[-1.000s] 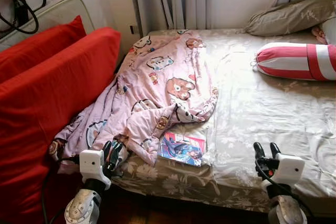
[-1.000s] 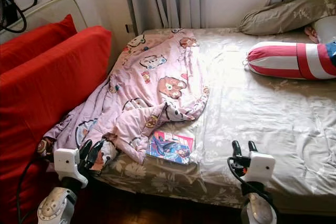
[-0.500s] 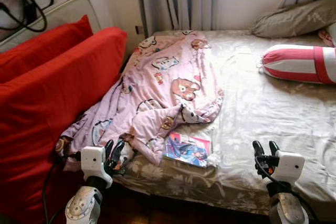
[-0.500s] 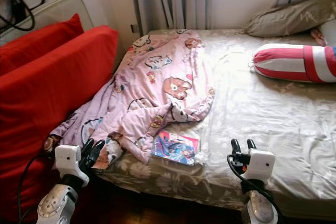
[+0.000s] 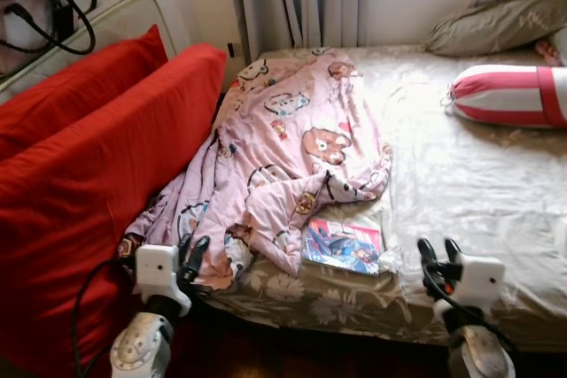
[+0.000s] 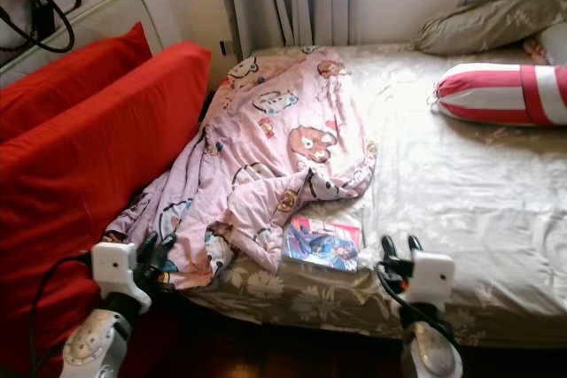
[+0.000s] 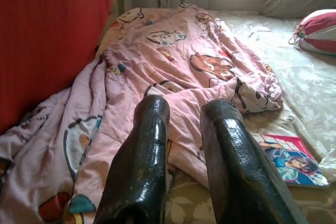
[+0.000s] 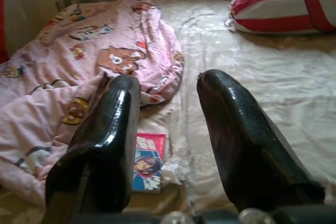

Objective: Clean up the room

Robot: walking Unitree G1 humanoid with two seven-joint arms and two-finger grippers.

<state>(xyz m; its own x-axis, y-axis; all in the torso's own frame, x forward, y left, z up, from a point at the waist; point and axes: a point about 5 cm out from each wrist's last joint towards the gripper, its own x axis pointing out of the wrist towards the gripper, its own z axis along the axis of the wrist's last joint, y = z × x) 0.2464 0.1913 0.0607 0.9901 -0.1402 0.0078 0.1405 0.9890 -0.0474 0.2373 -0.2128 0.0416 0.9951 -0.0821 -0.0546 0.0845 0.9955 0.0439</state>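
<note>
Bed with a crumpled blanket and one comic book, both grippers held at its near edge.

One pink cartoon-print blanket [image 5: 283, 161] is spread over the bed [image 5: 461, 183]; one comic book [image 5: 342, 245] lies just beside the blanket's near corner, its cover lettering too small to be read. Two red cushions [image 5: 80, 183] are leaned beside the blanket. One striped bolster [image 5: 509, 95] is cut off at the frame edge. The left gripper [image 5: 191, 252] and right gripper [image 5: 439, 250] are held empty, fingers apart.
</note>
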